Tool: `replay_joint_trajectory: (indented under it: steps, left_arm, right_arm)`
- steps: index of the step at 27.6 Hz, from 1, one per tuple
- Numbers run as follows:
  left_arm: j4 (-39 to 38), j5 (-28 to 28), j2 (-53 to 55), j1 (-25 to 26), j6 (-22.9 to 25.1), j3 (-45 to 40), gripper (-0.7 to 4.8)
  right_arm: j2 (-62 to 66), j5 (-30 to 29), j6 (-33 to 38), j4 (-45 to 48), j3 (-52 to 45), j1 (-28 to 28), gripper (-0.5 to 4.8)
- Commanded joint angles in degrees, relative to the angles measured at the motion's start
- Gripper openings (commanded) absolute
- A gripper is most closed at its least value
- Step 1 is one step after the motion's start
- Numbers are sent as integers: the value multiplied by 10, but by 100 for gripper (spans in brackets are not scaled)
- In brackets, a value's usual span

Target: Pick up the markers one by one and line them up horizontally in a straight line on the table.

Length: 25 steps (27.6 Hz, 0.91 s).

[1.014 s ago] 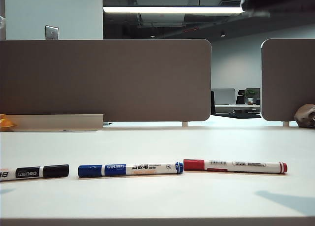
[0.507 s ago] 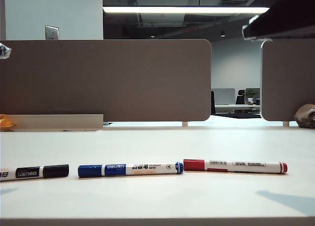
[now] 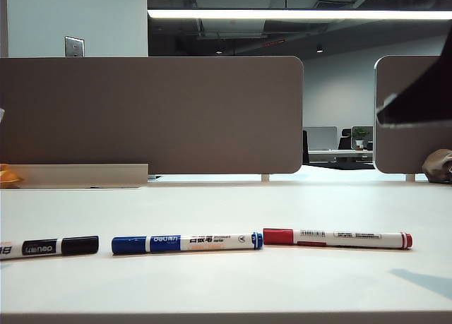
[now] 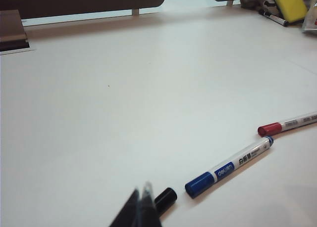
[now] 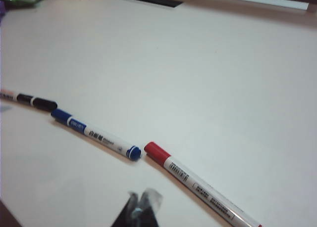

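Three markers lie end to end in a row on the off-white table (image 3: 226, 282): the black marker (image 3: 49, 247) at the left edge, the blue marker (image 3: 187, 243) in the middle, the red marker (image 3: 337, 238) on the right. My left gripper (image 4: 141, 200) hovers shut and empty above the black marker's cap (image 4: 166, 199); the blue marker (image 4: 230, 166) and red marker (image 4: 287, 125) lie beyond. My right gripper (image 5: 143, 201) is shut and empty, raised just in front of the gap between the blue marker (image 5: 96, 135) and red marker (image 5: 200, 184). A dark part of the right arm (image 3: 424, 98) shows at the exterior view's right edge.
Brown-grey partition panels (image 3: 152, 116) stand along the back of the table. A yellow object (image 4: 291, 4) and other clutter sit at the far right corner, and a brownish lump (image 3: 439, 165) rests by the right panel. An orange item (image 3: 8, 174) lies at the far left.
The dark right arm has come down along the exterior view's right edge, from the top corner to mid-height. Its shadow on the table has shifted right. The markers have not moved.
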Motion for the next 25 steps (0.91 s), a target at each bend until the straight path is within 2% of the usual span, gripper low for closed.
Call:
replay_joint_trajectory:
  steps: [1,4,10,16,25]
  left_arm:
    - [7,-10,0,1,9,-3,-6]
    - [7,-32,0,1,26,-4,-6]
    - [0,-82,0,1,26,-6,-6]
    - [-1,-80,0,1,25,-39,-6]
    - [0,-87,1,1,26,-43,-6]
  right_arm:
    - [-1,-14,-18,7,-8,0,-5]
    - [-1,-14,-24,4,-13,0,-5]
    - [0,-13,-32,-27,-15,0,-5]
    - [-1,-12,-33,-33,-35,0,-5]
    - [-1,-12,-33,-35,-59,0,-5]
